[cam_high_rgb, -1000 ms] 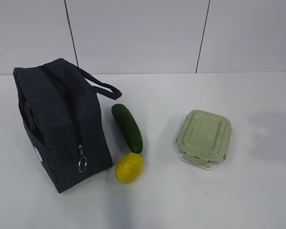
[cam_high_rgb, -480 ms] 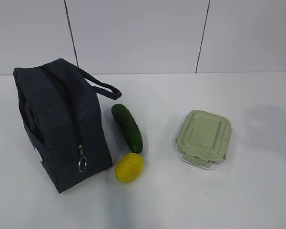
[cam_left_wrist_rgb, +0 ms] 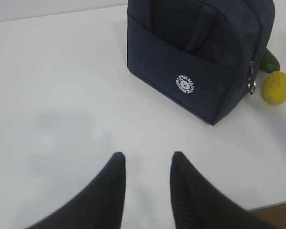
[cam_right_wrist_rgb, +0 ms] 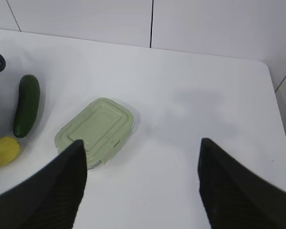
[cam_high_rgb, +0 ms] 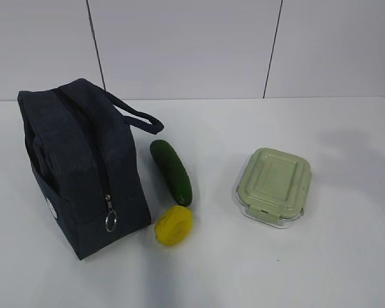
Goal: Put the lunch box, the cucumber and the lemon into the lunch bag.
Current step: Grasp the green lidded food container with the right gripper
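The navy lunch bag [cam_high_rgb: 80, 167] stands at the left of the white table, zipped, with its ring pull [cam_high_rgb: 111, 221] hanging at the front. Beside it lie the dark green cucumber [cam_high_rgb: 171, 171] and the yellow lemon [cam_high_rgb: 173, 225]. The lunch box [cam_high_rgb: 273, 185] with its pale green lid sits to the right. Neither arm shows in the exterior view. My left gripper [cam_left_wrist_rgb: 147, 156] is open over bare table, short of the lunch bag [cam_left_wrist_rgb: 195, 52]. My right gripper [cam_right_wrist_rgb: 142, 142] is wide open and empty, near the lunch box [cam_right_wrist_rgb: 96, 130], with the cucumber [cam_right_wrist_rgb: 26, 105] and lemon [cam_right_wrist_rgb: 4, 151] further left.
The table [cam_high_rgb: 346, 141] ends at a white panelled wall behind. Its right edge [cam_right_wrist_rgb: 272, 90] and part of its near edge [cam_left_wrist_rgb: 276, 205] show in the wrist views. One bag handle [cam_high_rgb: 135, 115] loops out toward the cucumber.
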{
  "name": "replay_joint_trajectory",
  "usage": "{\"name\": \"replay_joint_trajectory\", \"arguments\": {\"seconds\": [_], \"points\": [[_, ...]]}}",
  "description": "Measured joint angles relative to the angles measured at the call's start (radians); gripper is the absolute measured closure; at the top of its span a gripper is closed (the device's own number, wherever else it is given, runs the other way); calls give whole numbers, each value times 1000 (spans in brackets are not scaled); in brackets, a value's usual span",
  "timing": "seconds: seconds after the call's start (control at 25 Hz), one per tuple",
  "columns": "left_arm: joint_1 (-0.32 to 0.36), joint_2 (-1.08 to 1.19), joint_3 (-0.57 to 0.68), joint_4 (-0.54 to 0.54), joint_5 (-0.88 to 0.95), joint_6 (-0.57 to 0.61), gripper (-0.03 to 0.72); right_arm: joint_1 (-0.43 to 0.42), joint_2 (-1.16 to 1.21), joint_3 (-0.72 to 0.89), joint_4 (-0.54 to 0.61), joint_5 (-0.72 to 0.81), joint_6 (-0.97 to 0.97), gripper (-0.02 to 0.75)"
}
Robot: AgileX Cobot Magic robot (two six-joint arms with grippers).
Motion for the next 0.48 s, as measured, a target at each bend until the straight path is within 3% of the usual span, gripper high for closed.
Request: {"name": "replay_joint_trajectory", "arguments": {"seconds": [0.48], "points": [[0,0,0,-20,0,0,453,0,167,-57,-14,-77,2,186]]}}
